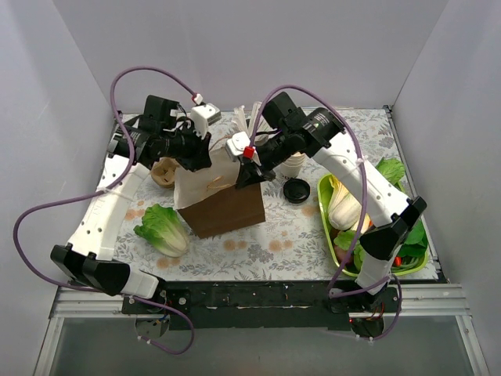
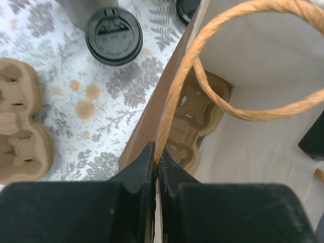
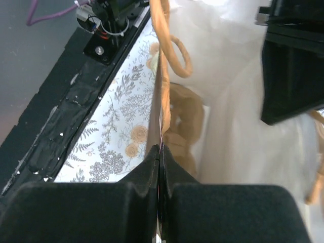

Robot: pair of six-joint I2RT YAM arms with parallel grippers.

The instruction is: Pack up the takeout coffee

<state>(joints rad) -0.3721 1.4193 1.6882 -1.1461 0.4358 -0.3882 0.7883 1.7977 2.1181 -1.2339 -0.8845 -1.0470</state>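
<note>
Takeout coffee (image 2: 114,35) stands outside paper bag (image 2: 253,152), ahead-left of your left gripper (image 2: 154,162); it and right gripper (image 3: 159,157) both clamp the rim.

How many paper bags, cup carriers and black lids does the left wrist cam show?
Paper bag: 1
Cup carriers: 2, one inside the bag, one outside it
Black lids: 1 whole
Total: 4
A black round edge cropped at the top of the frame may be a second lid, so it is not counted.
</note>
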